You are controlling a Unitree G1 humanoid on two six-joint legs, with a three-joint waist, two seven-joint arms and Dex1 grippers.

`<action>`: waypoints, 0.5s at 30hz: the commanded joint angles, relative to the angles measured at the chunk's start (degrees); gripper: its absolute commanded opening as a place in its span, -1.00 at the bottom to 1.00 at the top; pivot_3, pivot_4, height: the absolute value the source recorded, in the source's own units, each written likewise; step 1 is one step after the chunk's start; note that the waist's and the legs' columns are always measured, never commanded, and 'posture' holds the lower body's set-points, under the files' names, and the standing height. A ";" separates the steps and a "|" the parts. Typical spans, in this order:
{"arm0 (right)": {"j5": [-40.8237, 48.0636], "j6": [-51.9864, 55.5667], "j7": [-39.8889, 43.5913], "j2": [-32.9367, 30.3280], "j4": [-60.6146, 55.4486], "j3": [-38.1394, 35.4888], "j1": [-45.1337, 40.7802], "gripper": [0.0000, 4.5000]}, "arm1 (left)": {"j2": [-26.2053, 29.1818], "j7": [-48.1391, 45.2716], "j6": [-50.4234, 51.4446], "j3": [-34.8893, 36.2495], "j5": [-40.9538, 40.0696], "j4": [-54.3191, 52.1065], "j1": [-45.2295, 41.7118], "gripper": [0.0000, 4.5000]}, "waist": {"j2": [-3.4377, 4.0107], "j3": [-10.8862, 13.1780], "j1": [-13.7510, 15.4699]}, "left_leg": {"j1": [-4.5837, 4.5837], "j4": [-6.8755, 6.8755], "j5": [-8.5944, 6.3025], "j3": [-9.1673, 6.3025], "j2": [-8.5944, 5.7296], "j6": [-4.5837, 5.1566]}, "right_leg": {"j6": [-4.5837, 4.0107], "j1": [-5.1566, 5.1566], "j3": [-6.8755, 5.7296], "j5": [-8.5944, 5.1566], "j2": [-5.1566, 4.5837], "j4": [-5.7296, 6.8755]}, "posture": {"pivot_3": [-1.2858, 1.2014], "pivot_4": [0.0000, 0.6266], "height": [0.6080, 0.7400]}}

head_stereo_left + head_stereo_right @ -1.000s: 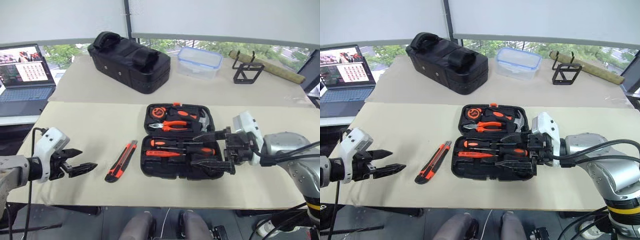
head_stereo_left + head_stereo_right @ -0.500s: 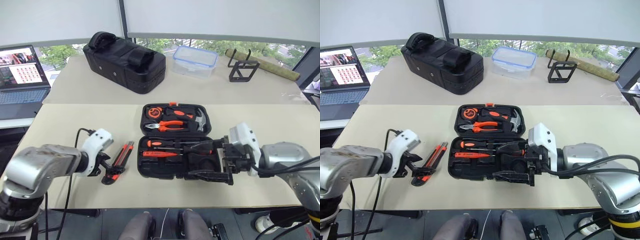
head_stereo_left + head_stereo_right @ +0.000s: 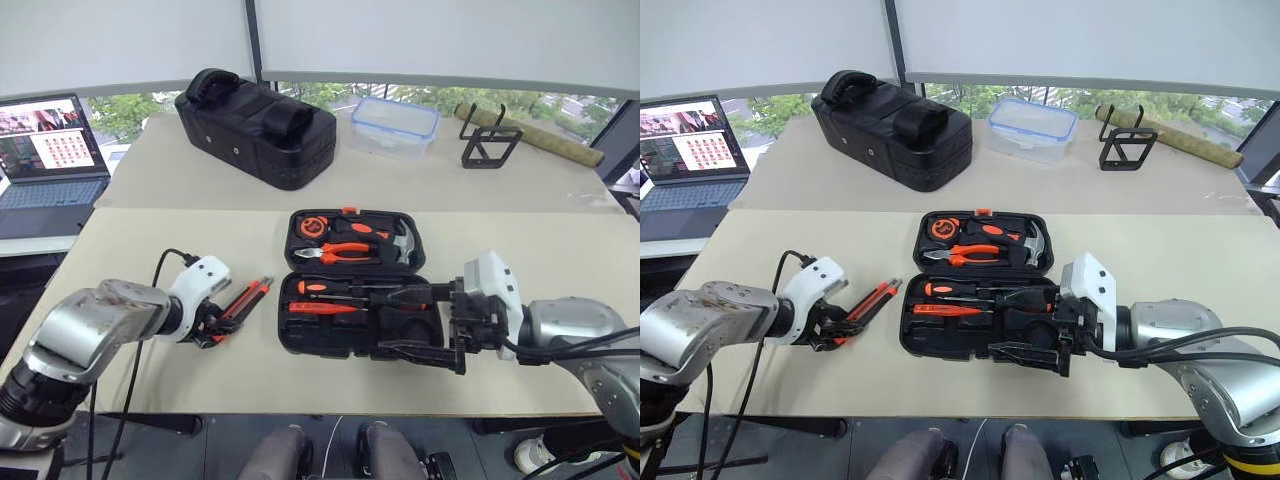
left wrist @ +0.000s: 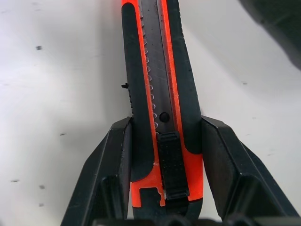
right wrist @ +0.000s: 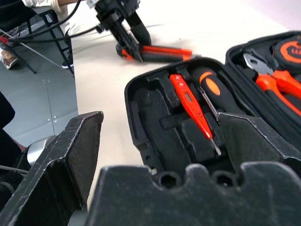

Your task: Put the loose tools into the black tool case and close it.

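Note:
The black tool case (image 3: 291, 343) lies open in the middle of the table. Its front half holds an orange tester screwdriver (image 3: 322, 307) and a black-and-orange screwdriver (image 3: 340, 288). Left of the case lies the black-and-orange utility knife (image 3: 245, 297). My left gripper (image 3: 212, 330) is shut on the knife's near end, and in the left wrist view both fingers (image 4: 123, 141) press the knife (image 4: 162, 94) from either side. My right gripper (image 3: 400, 322) stands open over the case's front right part, pointing left, with nothing between its fingers.
The case's back half holds a tape measure, orange pliers (image 3: 345, 250) and a hammer. A bulky black padded bag (image 3: 258, 110), a clear plastic box (image 3: 393, 122) and a black wire stand (image 3: 488, 145) sit at the back. A laptop (image 3: 45, 150) is at the far left.
My left arm swung in from the table's left edge to the knife, and its fingers closed on the knife's near end. The right gripper stayed open and hardly moved.

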 commanded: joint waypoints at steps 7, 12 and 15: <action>6.02 3.41 0.70 -4.39 -4.44 -9.23 5.75 1.00 | -0.82 -33.79 -45.54 -4.54 8.60 18.99 -17.79 -0.26 | -0.08 0.07 0.95 | -0.29 -0.05 -0.01 -0.08 -0.05 0.04 | -0.01 -0.07 -0.19 0.02 -0.15 -0.28 | 0.03 -0.52 0.72; 6.00 3.17 1.00 -5.29 -4.59 -11.04 7.90 1.00 | -10.96 -40.95 -46.89 -10.92 11.43 27.63 -29.19 -0.26 | -0.13 0.09 0.32 | -0.54 0.07 0.23 -0.06 -0.09 0.61 | 0.05 -0.14 -0.22 0.04 -0.15 -0.30 | 0.03 -0.52 0.72; 6.37 3.12 -0.29 -4.66 -4.64 -11.24 7.69 1.00 | -15.12 -47.20 -46.80 -15.73 12.26 27.61 -31.90 -0.26 | -0.18 0.12 -0.07 | -0.82 0.30 0.24 -0.07 -0.05 0.64 | 0.05 -0.35 -0.24 0.04 -0.12 -0.20 | 0.03 -0.52 0.72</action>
